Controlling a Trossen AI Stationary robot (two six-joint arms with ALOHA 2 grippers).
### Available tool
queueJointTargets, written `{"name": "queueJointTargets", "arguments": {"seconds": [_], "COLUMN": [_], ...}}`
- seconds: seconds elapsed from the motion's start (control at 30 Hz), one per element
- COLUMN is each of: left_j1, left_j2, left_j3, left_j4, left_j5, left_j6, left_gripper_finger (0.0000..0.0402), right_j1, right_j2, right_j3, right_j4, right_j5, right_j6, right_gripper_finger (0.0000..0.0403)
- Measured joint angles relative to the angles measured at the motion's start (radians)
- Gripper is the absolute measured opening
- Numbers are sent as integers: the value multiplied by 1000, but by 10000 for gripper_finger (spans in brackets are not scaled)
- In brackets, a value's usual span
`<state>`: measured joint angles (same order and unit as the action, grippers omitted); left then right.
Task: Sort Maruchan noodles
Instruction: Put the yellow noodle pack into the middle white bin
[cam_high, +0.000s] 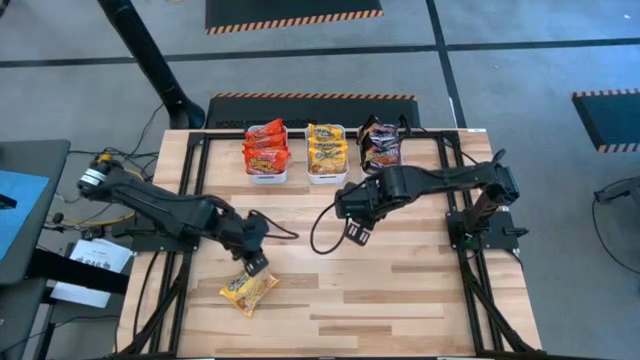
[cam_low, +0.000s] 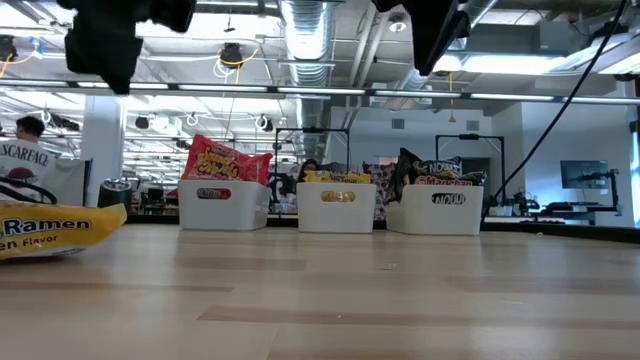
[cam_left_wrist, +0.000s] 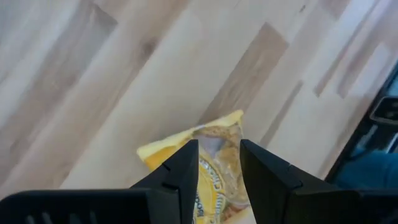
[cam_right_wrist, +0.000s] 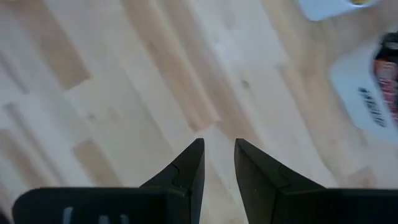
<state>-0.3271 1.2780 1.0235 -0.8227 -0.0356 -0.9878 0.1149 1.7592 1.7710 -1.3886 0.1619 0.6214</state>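
One yellow Maruchan noodles packet (cam_high: 248, 291) lies flat on the wooden table near its left front; it also shows in the low view (cam_low: 50, 232). My left gripper (cam_high: 256, 266) hangs above the packet's far end, only slightly open, with nothing between its fingers. The left wrist view shows the packet (cam_left_wrist: 217, 140) well below my left gripper (cam_left_wrist: 219, 144). My right gripper (cam_high: 357, 232) hovers slightly open over bare wood at the table's middle, also seen in its wrist view (cam_right_wrist: 219, 142). Other packets stand in three white tubs at the far edge.
The left tub (cam_high: 266, 172) holds red packets, the middle tub (cam_high: 327, 175) yellow ones, the right tub (cam_high: 380, 165) dark ones. A black cable (cam_high: 318, 235) loops in the air from the right gripper. Bare wood lies toward the near edge (cam_high: 400, 300).
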Motion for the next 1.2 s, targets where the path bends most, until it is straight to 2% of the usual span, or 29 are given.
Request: {"name": "queueJointTargets", "arguments": {"seconds": [0.33,0.53,0.73,0.83,1.0,1.1,1.2], "left_j1": [-14,-31,-36,-36,-36,-36,-36], "left_j2": [-193,-296,-366,-390,-423,-447,-477], "left_j3": [7,8,8,8,8,8,8], "left_j4": [-15,-14,-14,-14,-13,-8,7], "left_j5": [-66,-130,-134,-136,-145,-171,-212], "left_j6": [-78,-110,-116,-116,-83,-66,-47], "left_gripper_finger": [105,105,105,105,105,105,105], "right_j1": [16,13,12,5,-24,-43,-59], "right_j2": [0,0,0,0,1,31,82], "right_j3": [0,0,0,0,0,1,5], "right_j4": [201,318,427,512,666,748,810], "right_j5": [-148,-166,-206,-227,-271,-274,-302], "right_j6": [-54,-138,-202,-204,-204,-174,-163], "right_gripper_finger": [113,113,120,139,196,227,242]}}
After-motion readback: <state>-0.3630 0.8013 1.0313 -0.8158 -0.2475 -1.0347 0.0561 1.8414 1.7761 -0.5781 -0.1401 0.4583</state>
